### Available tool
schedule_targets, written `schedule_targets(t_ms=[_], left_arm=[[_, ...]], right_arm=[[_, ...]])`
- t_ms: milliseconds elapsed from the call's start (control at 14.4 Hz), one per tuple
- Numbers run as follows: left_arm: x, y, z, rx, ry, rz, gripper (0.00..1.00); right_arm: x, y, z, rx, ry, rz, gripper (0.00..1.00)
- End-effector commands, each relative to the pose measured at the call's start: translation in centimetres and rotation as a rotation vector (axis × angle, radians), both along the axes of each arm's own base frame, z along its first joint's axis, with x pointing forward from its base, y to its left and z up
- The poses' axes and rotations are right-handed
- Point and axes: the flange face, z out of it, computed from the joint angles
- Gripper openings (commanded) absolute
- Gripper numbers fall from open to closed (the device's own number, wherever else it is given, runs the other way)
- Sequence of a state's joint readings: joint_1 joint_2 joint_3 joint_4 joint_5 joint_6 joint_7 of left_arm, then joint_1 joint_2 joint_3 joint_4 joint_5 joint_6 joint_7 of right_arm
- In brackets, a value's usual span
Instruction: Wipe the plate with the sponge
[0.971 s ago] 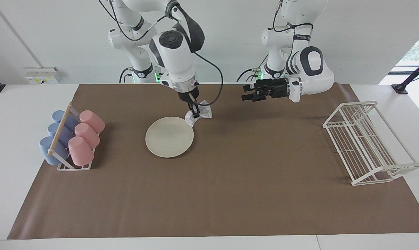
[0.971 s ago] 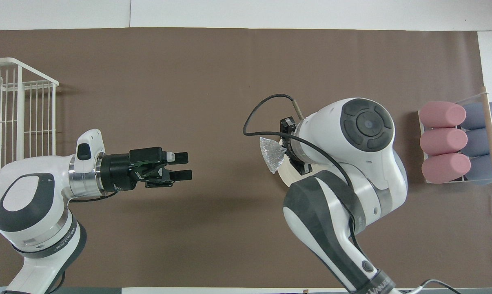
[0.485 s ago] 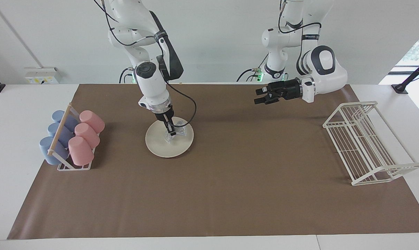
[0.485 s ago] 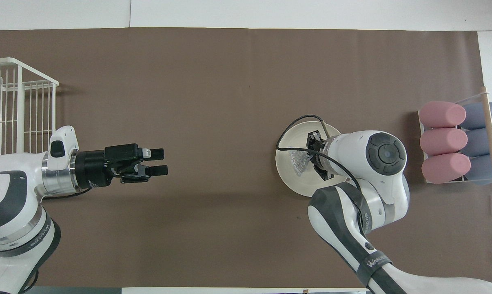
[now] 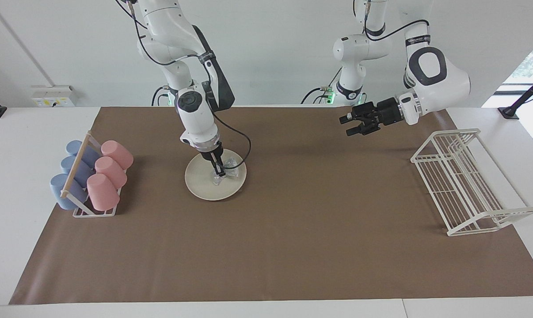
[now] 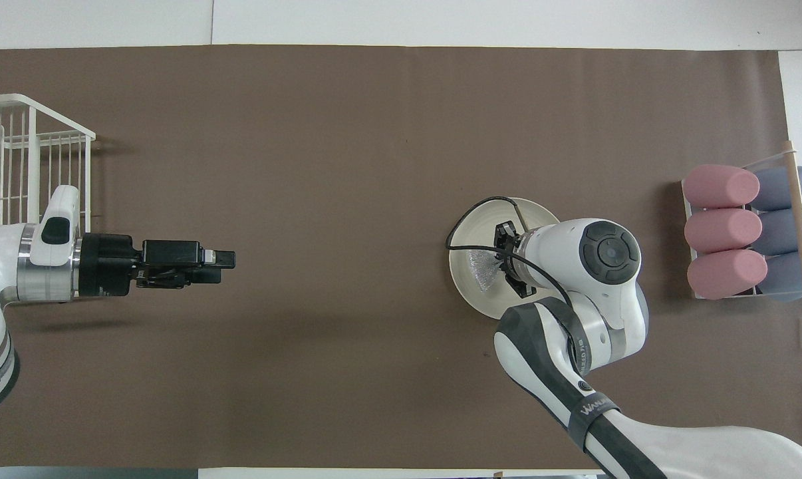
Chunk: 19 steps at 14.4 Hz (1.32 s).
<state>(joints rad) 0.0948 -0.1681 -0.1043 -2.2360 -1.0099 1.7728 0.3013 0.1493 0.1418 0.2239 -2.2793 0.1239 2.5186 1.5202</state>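
Sponge (image 5: 226,173) and plate (image 5: 204,183) sit together toward the right arm's end of the table, the silvery, crinkled mesh pad pinched in the right gripper (image 5: 220,171) and pressed down onto the dish, on the part of it nearer the robots. The relation that matters is straight down: the pad lies directly under the fingertips and touches the matte cream surface, so a wiping stroke would likely run outward across the bare part of the dish, away from the robots. The plate is round and shallow with a plain low rim, and, being loose on the brown mat (image 5: 293,247), it might slide under a hard push. Soft and wrinkly, the sponge looks easy to squash flat. Beside the plate, at the table's end, a small rack holds pink cups (image 5: 109,172) and blue cups (image 5: 72,174) lying on their sides. At the left arm's end stands a white wire rack (image 5: 465,185). The left gripper (image 5: 352,124) waits over bare mat close to the robots, well apart from the plate, its fingers fully parted and holding nothing.
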Motion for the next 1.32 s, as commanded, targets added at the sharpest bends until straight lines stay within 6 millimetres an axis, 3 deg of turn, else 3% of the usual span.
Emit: schedule_targets(t_ms=[0,208,416,624,693,901,1248], left_arm=[[0.5,0.8,2.4,0.138,-0.017,-0.021,1.0],[0.9,1.6,4.3,0.281,-0.034,-0.055,1.0],[1.0,1.8,4.4,0.324,-0.03,-0.048,1.0],[1.3,1.9,5.6,0.411,-0.07,-0.085,1.0],[1.5,1.9,6.2,0.462,-0.092,-0.108,1.0],[1.5,1.5,6.7,0.504,-0.105,-0.138,1.0],[1.7,2.6,7.0,0.507,-0.112,-0.111,1.0]], right_arm=[[0.8,-3.0,-0.4,-0.011,-0.01,0.055,0.0],[1.6,-6.7,-0.7,-0.023,-0.021,0.141,0.0],[1.8,-7.4,-0.8,-0.024,-0.023,0.153,0.0],[1.2,-6.3,-1.0,-0.021,-0.011,0.107,0.0],[0.7,-4.4,-1.0,-0.017,-0.009,0.088,0.0],[0.0,-1.2,-0.8,-0.001,-0.021,0.016,0.0],[-0.9,1.9,-1.7,0.022,0.001,-0.071,0.0]])
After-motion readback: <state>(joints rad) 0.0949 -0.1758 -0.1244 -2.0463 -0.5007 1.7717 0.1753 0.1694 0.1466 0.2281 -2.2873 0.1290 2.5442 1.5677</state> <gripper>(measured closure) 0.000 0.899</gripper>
